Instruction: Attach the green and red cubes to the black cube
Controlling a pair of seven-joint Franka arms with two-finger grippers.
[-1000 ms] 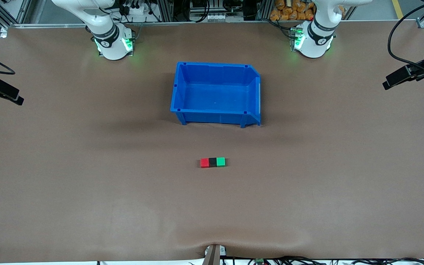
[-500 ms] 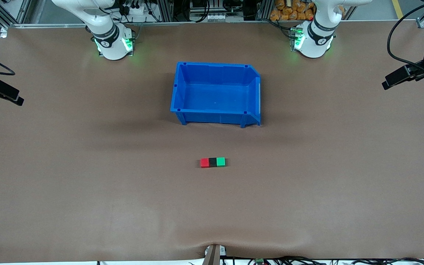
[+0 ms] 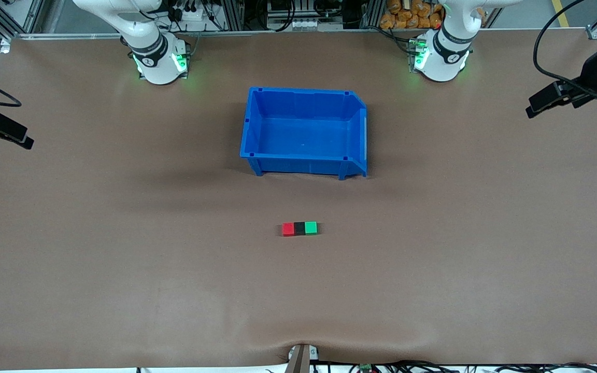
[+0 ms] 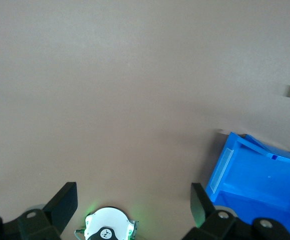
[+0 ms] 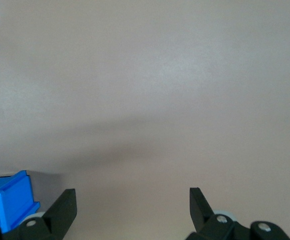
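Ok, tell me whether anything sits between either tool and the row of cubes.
Nothing visible does. The red cube, black cube and green cube lie joined in a row on bare table, nearer the front camera than the blue bin. The left tool and right tool are open, over the table's ends.

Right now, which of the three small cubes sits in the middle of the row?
The black cube. It lies between the red cube, toward the right arm's end, and the green cube, toward the left arm's end, touching both.
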